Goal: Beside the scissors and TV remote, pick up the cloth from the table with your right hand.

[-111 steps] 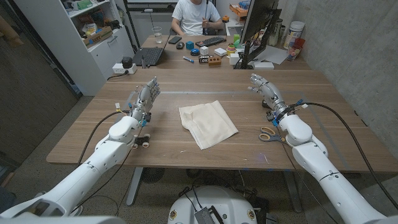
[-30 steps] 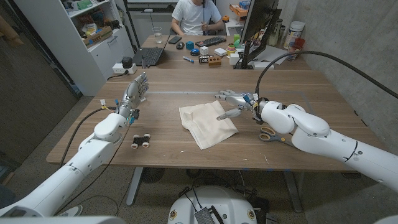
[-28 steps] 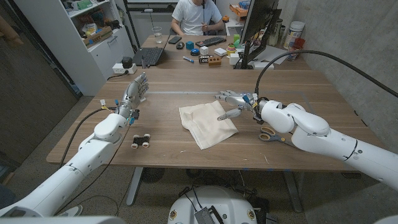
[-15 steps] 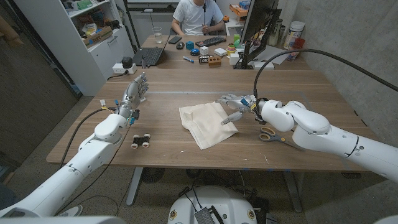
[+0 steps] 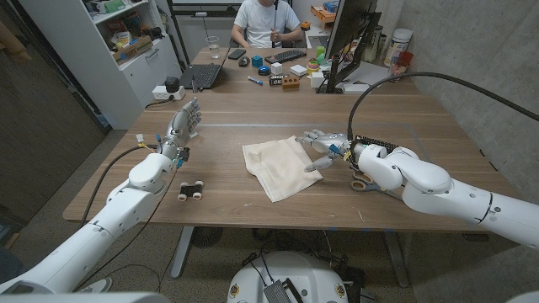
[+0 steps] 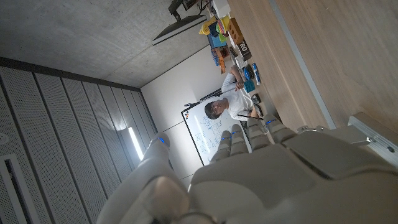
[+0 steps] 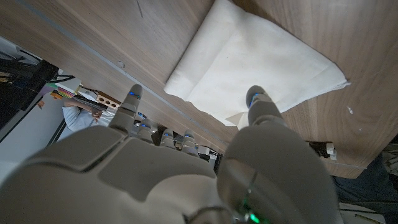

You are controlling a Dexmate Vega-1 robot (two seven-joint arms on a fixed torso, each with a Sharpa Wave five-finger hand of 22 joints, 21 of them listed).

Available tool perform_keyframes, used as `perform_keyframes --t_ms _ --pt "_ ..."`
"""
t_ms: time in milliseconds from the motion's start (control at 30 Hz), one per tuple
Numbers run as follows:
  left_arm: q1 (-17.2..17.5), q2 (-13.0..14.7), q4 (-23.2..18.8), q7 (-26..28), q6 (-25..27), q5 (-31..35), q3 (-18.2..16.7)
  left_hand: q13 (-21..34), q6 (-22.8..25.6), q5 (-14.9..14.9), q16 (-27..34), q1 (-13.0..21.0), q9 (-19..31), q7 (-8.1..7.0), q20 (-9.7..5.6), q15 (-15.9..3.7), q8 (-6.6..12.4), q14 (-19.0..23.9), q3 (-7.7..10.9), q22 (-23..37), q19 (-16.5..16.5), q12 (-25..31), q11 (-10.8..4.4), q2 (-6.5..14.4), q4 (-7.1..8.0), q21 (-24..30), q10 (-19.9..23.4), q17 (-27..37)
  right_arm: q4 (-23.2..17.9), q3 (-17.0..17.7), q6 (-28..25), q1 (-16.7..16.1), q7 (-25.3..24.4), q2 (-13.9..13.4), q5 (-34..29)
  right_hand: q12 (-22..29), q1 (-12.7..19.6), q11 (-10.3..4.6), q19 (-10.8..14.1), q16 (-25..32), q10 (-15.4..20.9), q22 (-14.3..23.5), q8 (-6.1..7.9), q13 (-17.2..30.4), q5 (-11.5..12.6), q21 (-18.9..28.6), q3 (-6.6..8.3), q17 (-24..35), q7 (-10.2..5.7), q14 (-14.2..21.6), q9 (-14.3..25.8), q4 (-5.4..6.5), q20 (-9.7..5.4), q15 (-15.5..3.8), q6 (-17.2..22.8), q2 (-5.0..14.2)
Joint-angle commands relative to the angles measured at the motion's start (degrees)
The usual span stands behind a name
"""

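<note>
Wooden table (image 5: pixel 421 118) bears a folded cream cloth (image 5: pixel 280 167); right robot hand (image 5: pixel 322 148) spread, empty.

The scissors (image 5: pixel 362 183) are mostly tucked behind the right hand (image 5: pixel 322 150), and the person (image 5: pixel 266 21) gets cropped at the frame's top.
</note>
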Motion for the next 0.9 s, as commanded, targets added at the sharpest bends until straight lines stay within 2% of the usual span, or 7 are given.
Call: perform_keyframes --t_ms 33,167,400,533,667,700,900 --pt "-0.3 -0.2 0.0 0.5 0.9 0.1 0.3 0.3 0.4 0.1 0.2 0.2 0.3 0.13 0.96 0.12 0.12 0.3 0.28 0.3 -0.1 0.1 0.01 0.6 -0.39 0.2 0.4 0.2 0.6 -0.5 1.2 -0.9 -0.8 -2.1 1.4 0.3 1.0 0.05 1.5 0.5 -1.4 0.2 0.52 0.3 0.5 0.5 0.45 0.0 -0.07 0.7 0.1 -0.27 -0.01 0.07 0.0 0.42" --pt "-0.3 -0.3 0.1 0.6 1.0 0.2 0.5 0.3 0.6 0.1 0.2 0.2 0.3 0.08 1.16 0.16 0.11 0.5 0.25 0.3 -0.1 0.1 0.06 0.6 -0.43 0.2 0.4 0.2 0.8 -1.2 1.4 -0.7 0.6 -2.4 1.0 0.3 1.2 0.04 2.2 0.5 -1.4 0.2 0.53 0.3 0.6 0.7 0.5 0.0 -0.15 0.9 0.1 -0.27 0.0 0.09 0.0 0.48" --pt "-0.3 -0.5 -0.1 1.2 1.6 0.4 0.7 0.3 0.7 0.1 0.2 0.2 0.3 0.03 1.26 0.23 0.06 0.7 0.22 0.4 -0.1 0.1 0.04 0.6 -0.47 0.1 0.4 0.2 1.3 -2.2 2.6 -1.0 -0.1 -3.1 -0.2 0.2 2.4 -0.14 3.9 0.4 -1.9 0.2 0.34 0.4 0.6 1.1 0.92 0.0 -0.15 0.7 0.2 -0.4 0.01 0.02 -0.7 1.03" --pt "-0.5 -0.3 -0.5 1.4 1.8 0.7 0.7 0.3 0.8 0.1 0.2 0.1 0.3 0.05 1.29 0.23 0.05 0.8 0.19 0.4 -0.1 0.1 -0.08 0.6 -0.49 0.2 0.5 0.2 1.7 -2.2 1.3 -2.2 -3.0 -3.0 -1.3 0.1 3.7 -0.31 5.3 0.2 -2.3 0.1 0.22 0.4 0.7 1.2 1.42 0.0 -0.01 0.5 0.2 -0.57 0.02 -0.09 -1.3 1.6" --pt "-0.9 0.3 -1.4 1.8 2.9 1.3 0.9 0.3 0.8 0.1 0.2 0.1 0.3 0.02 1.29 0.26 0.04 0.8 0.17 0.4 0.0 0.1 -0.03 0.6 -0.5 0.2 0.5 0.2 2.6 -2.2 2.3 -3.2 -7.2 -3.2 -1.8 0.1 4.3 -0.4 5.7 0.3 -2.3 0.1 0.25 0.4 0.7 1.3 1.62 0.0 -0.05 0.6 0.2 -0.62 0.02 -0.2 -1.4 1.82" --pt "-0.9 0.3 -1.6 2.1 3.2 1.5 1.0 0.3 0.8 0.1 0.2 0.1 0.3 0.0 1.34 0.27 0.02 0.8 0.17 0.4 0.0 0.1 -0.04 0.6 -0.51 0.2 0.5 0.2 3.0 -1.8 2.9 -3.4 -8.2 -3.2 -0.3 0.1 4.5 -0.43 5.9 0.3 -2.3 0.0 0.28 0.4 0.7 1.3 1.69 0.0 -0.08 0.7 0.2 -0.64 0.02 -0.31 -1.4 1.89" --pt "-1.2 0.4 -2.1 2.1 3.8 1.8 1.4 0.4 1.0 0.0 0.1 0.1 0.3 0.06 1.34 0.25 0.02 0.8 0.14 0.4 -0.1 0.0 -0.01 0.6 -0.53 0.1 0.5 0.2 4.4 -2.4 4.5 -2.8 -8.0 -2.7 -0.2 0.2 5.2 -0.52 6.5 0.4 -2.2 0.0 0.48 0.4 0.7 1.3 1.89 0.0 -0.29 1.0 0.2 -0.71 0.02 -0.46 -1.1 2.05"
